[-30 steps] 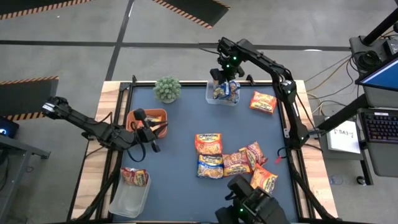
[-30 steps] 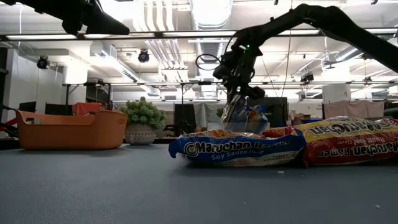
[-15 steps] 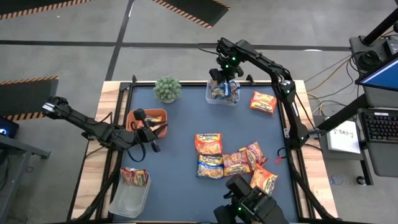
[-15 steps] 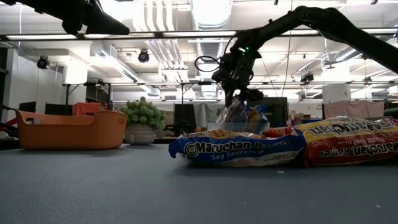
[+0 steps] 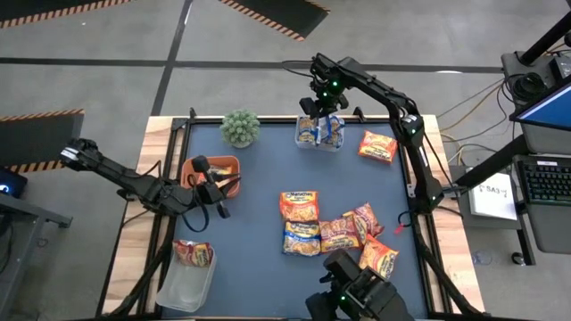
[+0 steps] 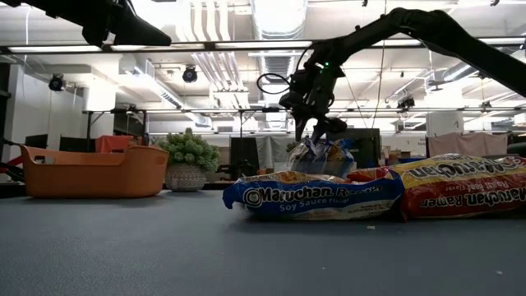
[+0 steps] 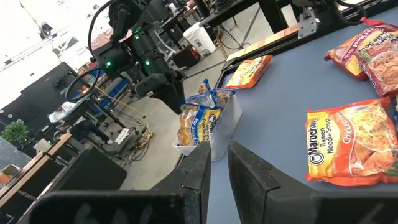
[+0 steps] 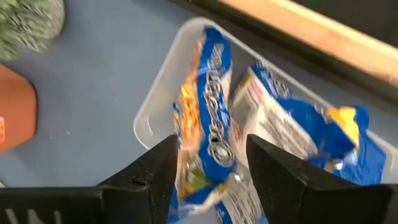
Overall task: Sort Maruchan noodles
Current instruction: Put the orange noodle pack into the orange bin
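A clear tub (image 5: pixel 319 134) at the table's far edge holds two blue-and-yellow Maruchan packets (image 5: pixel 310 130) (image 5: pixel 332 130), both standing on edge. My right gripper (image 8: pixel 211 149) hangs open just above them, a finger on either side of the upper edge of one packet (image 8: pixel 208 99). The second blue packet (image 8: pixel 298 137) leans beside it. Several more packets lie flat on the table's near right part (image 5: pixel 300 205) (image 5: pixel 364 220), and an orange one (image 5: pixel 377 145) lies at the far right. My left gripper (image 5: pixel 223 185) waits shut over the orange tray (image 5: pixel 211 169). My right gripper comes from above, slanting down, with its open fingers (image 8: pixel 165 155) beside the blue packet's upper edge (image 6: pixel 312 144). Whether they touch it, I cannot tell. The packet stands in the tub on its lower edge.
A potted plant (image 5: pixel 240 127) stands at the far left, next to the orange tray. A second clear tub (image 5: pixel 183 285) at the near left corner has a dark red packet (image 5: pixel 193 253) at its far end. Bare blue mat lies between tray and packet cluster.
My right gripper has opened over the far tub and let go of the blue packet. The packet has sunk from hanging below the fingers into the tub, where it stands beside the other blue one.
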Controlling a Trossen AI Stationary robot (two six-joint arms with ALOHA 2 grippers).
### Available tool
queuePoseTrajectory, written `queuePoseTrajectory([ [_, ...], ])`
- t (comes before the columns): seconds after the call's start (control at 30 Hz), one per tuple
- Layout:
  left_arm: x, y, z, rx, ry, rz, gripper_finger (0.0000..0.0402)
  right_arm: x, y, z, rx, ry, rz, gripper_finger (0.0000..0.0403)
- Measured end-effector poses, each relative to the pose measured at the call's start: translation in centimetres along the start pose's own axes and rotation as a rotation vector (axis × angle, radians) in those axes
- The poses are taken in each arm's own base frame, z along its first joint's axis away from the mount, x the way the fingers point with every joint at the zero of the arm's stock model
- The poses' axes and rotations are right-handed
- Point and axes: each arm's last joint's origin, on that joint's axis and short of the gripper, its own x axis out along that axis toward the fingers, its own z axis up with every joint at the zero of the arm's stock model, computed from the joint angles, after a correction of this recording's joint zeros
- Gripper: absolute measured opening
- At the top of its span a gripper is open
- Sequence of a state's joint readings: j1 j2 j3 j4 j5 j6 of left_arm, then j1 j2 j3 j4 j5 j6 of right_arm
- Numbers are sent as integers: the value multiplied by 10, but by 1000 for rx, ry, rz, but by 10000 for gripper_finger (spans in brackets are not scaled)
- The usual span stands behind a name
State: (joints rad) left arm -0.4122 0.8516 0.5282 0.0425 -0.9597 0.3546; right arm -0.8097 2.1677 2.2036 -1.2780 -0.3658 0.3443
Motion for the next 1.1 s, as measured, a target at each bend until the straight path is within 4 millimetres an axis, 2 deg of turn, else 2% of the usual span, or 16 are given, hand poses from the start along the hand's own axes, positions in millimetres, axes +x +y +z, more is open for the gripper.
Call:
queuePoseTrajectory([
  [0.2, 0, 0, 0, 0, 0, 0, 39, 0, 6, 9, -30, -98, 34, 164],
  [0.33, 0, 0, 0, 0, 0, 0, 39, -9, 12, 4, -83, -107, 37, 156],
  [0.5, 0, 0, 0, 0, 0, 0, 39, -34, 43, -15, -218, -177, -1, 153],
  [0.67, 0, 0, 0, -1, -1, 0, 39, -53, 87, -48, -394, -215, 15, 151],
  [0.77, 0, 0, 0, -2, -1, 0, 39, -57, 113, -73, -493, -233, 18, 150],
  [0.93, 0, 0, 0, -7, -1, 0, 39, -43, 144, -117, -613, -236, 63, 150],
  [1.1, 0, 0, 1, -28, -7, -7, 39, -13, 158, -164, -661, -233, 140, 150],
])
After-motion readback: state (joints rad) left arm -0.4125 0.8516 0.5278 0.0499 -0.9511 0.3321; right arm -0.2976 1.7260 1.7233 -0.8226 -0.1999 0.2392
